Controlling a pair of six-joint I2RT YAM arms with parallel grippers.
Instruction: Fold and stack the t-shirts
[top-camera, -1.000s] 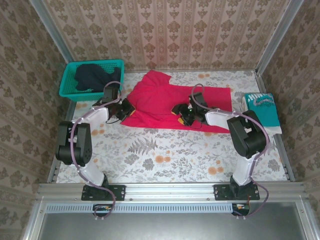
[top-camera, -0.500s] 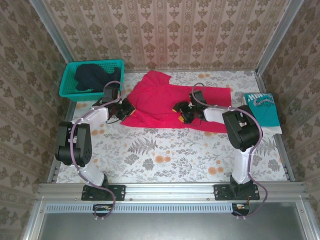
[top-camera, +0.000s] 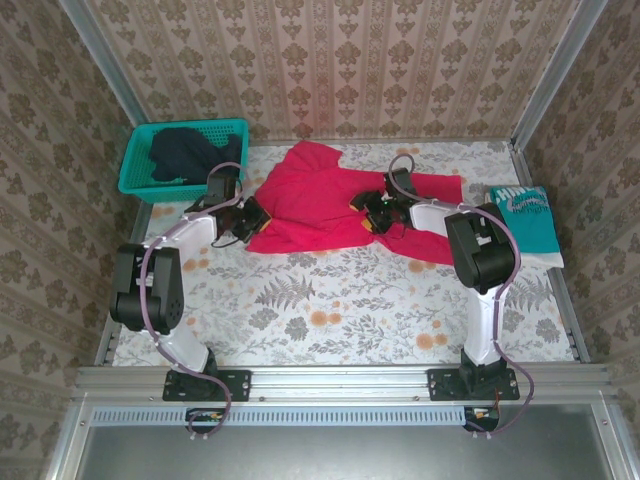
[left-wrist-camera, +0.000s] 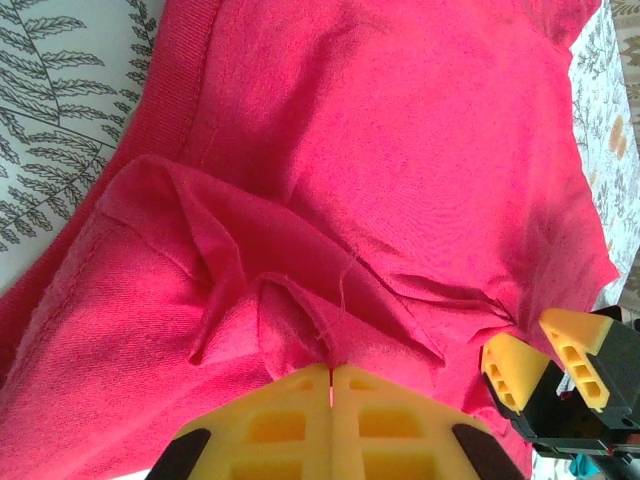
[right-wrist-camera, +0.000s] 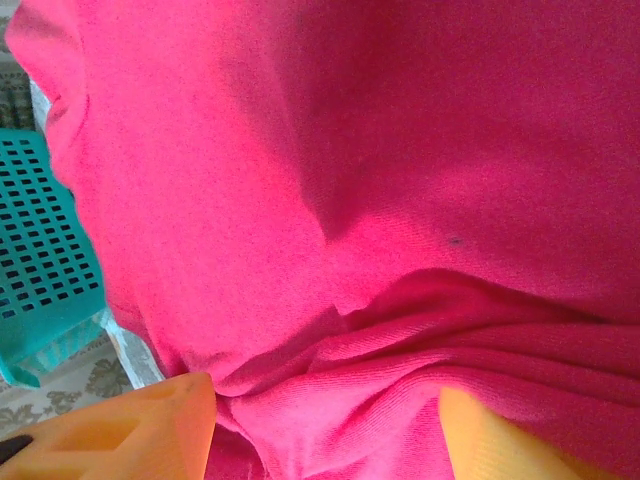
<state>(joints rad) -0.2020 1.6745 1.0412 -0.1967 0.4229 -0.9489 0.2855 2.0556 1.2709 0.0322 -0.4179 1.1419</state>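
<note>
The left end effector (left-wrist-camera: 330, 385) pinches the red-pink shirt (top-camera: 320, 205) shut, anchoring its edge; the right end effector (right-wrist-camera: 325, 425) stands half-open astride a bunched ridge of cloth. Judged ready to fold.

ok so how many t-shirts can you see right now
3. A red shirt is spread mid-table. A teal shirt lies folded at the right edge. A dark shirt is bundled in the basket, which may hide more underneath.
</note>
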